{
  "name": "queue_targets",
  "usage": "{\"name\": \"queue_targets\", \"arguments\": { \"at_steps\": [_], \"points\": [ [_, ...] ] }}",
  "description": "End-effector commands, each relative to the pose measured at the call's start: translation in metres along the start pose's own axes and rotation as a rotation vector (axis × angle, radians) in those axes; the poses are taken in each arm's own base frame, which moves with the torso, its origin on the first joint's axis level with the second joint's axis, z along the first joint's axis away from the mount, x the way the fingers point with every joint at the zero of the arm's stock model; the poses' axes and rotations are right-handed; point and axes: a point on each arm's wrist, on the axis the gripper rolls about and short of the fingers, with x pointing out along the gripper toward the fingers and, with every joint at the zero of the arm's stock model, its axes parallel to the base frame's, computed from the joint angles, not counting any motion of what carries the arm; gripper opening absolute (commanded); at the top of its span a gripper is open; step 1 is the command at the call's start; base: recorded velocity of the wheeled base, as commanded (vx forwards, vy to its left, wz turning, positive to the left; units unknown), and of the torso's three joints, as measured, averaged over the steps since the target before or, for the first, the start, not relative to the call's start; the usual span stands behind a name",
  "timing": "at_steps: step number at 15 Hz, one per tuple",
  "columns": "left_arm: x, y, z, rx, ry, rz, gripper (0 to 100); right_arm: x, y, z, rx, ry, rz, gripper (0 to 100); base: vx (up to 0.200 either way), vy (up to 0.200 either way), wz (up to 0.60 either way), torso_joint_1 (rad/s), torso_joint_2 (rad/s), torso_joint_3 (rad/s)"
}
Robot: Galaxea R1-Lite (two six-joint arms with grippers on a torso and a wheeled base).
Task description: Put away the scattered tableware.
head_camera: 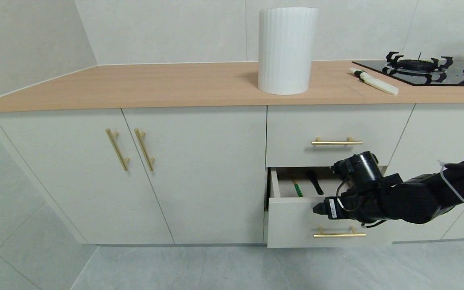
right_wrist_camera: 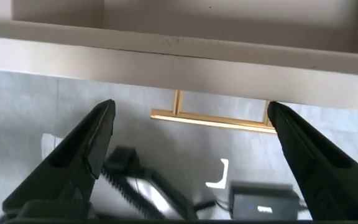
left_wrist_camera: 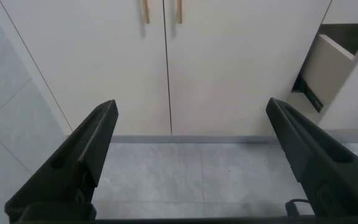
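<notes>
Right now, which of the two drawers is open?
The lower drawer, pulled out in front of the right gripper, with utensils showing inside; the upper drawer above it sits shut, flush.

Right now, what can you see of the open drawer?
The drawer is the lower of two under the counter, pulled partly out. Pale flat front, gold bar handle low on it. Inside lie a green-handled utensil and a black utensil. The open right end effector sits at its front, above the handle; contact unclear.
</notes>
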Motion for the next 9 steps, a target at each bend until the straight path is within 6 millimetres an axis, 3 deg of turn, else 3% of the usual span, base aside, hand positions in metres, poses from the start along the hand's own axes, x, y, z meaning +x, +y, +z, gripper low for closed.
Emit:
{"name": "queue_targets", "arguments": {
  "at_steps": [1,9],
  "points": [
    [0.0,0.0,0.0,0.0,0.001,0.0,100,0.018,-0.004,-0.004,0.009,0.009,-0.013,100,0.0,0.0,0.0,0.0,0.0,0.0],
    [0.0,0.0,0.0,0.0,0.001,0.0,100,0.058,-0.01,-0.006,0.068,-0.214,-0.075,100,0.0,0.0,0.0,0.0,0.0,0.0]
  ]
}}
